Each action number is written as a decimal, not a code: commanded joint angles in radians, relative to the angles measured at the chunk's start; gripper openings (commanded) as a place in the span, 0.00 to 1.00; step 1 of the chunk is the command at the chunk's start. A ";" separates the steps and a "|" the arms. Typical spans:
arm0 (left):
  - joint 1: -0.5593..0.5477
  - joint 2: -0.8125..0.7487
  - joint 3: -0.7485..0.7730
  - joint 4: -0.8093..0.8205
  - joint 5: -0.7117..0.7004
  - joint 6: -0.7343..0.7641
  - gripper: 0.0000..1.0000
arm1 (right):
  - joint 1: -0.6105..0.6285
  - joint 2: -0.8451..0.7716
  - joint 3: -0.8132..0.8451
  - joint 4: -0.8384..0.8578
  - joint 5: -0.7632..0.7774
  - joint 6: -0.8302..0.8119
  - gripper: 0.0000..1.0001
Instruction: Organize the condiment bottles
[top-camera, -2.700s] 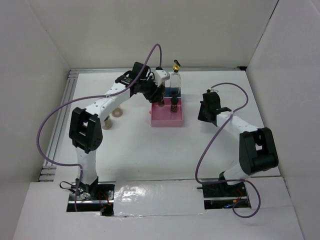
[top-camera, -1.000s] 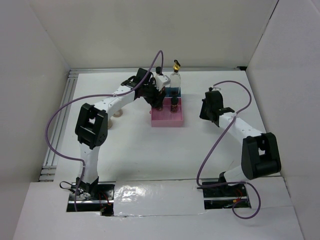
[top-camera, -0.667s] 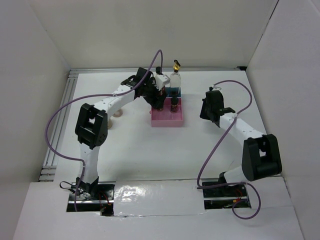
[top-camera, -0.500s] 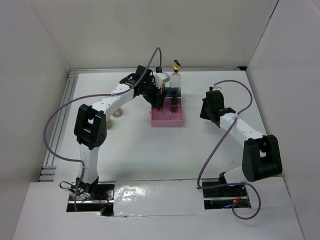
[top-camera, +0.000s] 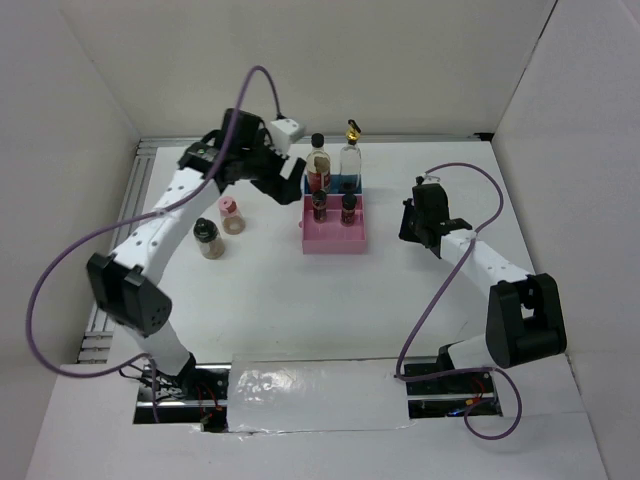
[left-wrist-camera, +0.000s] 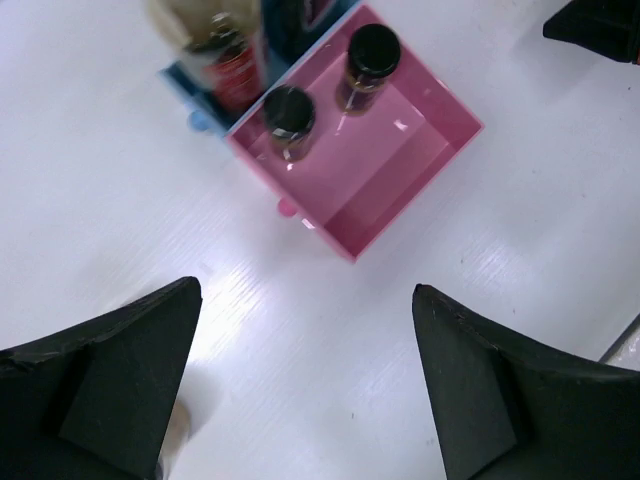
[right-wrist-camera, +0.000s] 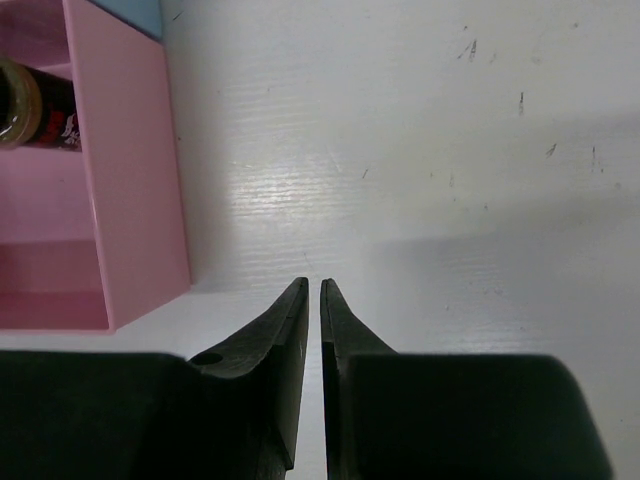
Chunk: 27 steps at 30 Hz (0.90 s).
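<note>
A black-capped, red-labelled bottle (top-camera: 318, 167) and a tall clear gold-capped bottle (top-camera: 350, 160) stand in the blue back part of the tray (top-camera: 336, 241). Two dark-capped spice jars (top-camera: 320, 205) (top-camera: 348, 205) stand in its pink part. On the table to the left are a pink-capped jar (top-camera: 230, 211) and a dark-capped jar (top-camera: 208, 238). My left gripper (top-camera: 288, 178) hangs open and empty, up and left of the tray. In the left wrist view, that gripper (left-wrist-camera: 305, 290) looks down on the jars (left-wrist-camera: 288, 115) and the tray (left-wrist-camera: 400, 170). My right gripper (right-wrist-camera: 312, 285) is shut and empty, right of the tray (right-wrist-camera: 130, 200).
White walls enclose the table on three sides. A slotted rail (top-camera: 140, 185) runs along the left edge. Purple cables loop off both arms. The right gripper (top-camera: 408, 228) hovers low over bare table between the tray and the right wall.
My left gripper opened and let go of the left spice jar, now standing in the tray's pink part. It then rose and drew back left. The right arm barely moved.
</note>
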 joint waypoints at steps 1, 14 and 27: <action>0.094 -0.173 -0.085 -0.132 -0.019 -0.041 0.99 | 0.016 -0.042 -0.010 0.025 -0.039 -0.027 0.17; 0.565 -0.410 -0.447 -0.063 0.135 0.007 0.99 | 0.083 0.013 0.037 0.023 -0.095 -0.062 0.16; 0.556 -0.263 -0.590 0.124 0.045 0.079 0.99 | 0.114 -0.036 0.010 -0.003 -0.046 -0.045 0.16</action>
